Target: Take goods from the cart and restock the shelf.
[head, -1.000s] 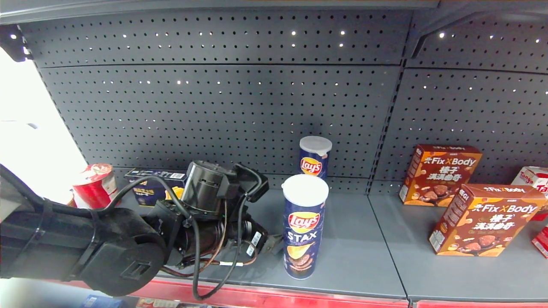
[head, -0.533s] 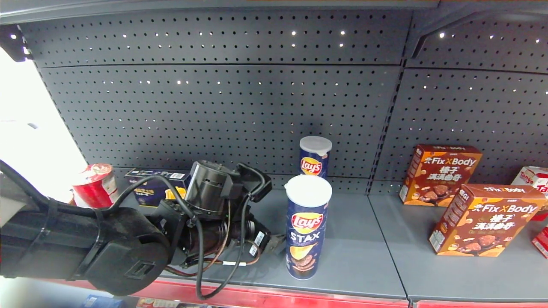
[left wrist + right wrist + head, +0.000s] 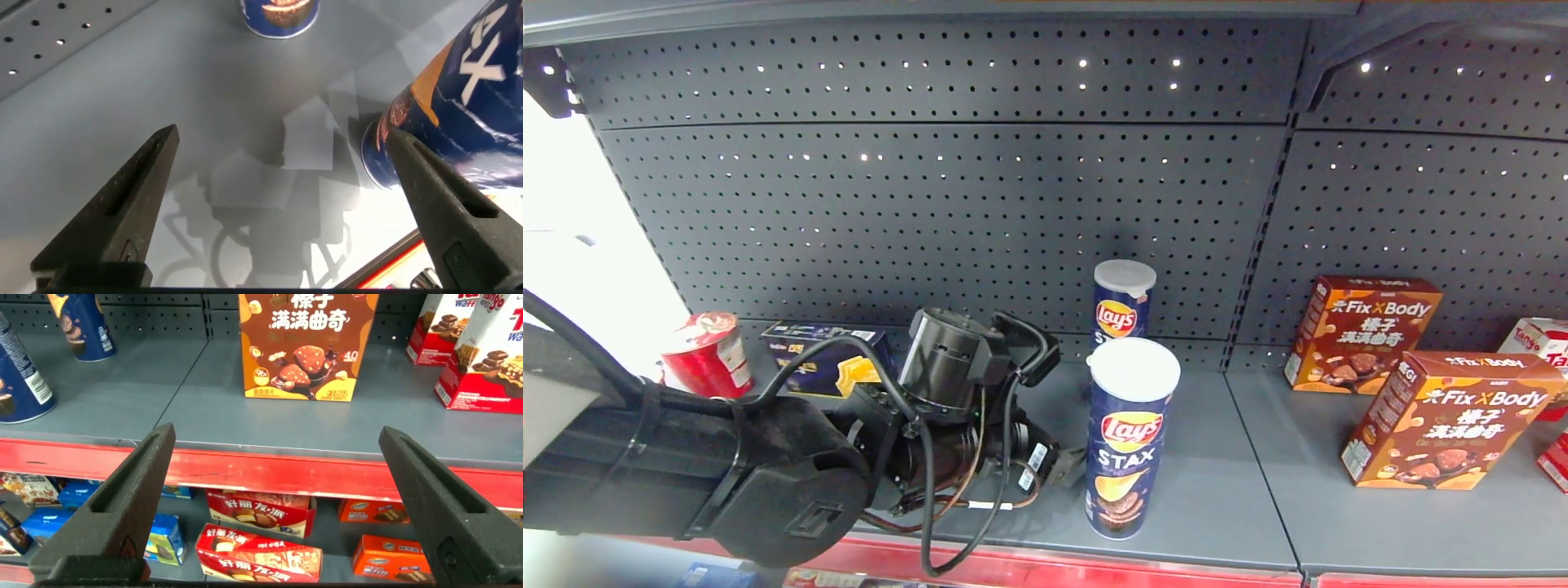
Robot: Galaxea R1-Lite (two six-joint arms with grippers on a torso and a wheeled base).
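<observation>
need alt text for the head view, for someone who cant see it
A robot's left arm lies over a grey shelf beside a tall blue chip can standing upright near the front edge. A second chip can stands behind it by the pegboard back; brown boxes sit to the right, a red cup to the left.

The shelf (image 3: pixel 1217 490) is matt grey painted metal, the can (image 3: pixel 1129 457) glossy with a smooth plastic lid (image 3: pixel 1133 369), the boxes (image 3: pixel 1454 420) shiny cardboard.

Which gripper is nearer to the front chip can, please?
Left. The left gripper is right beside the front chip can; the right gripper hangs farther off, facing a brown box.
</observation>
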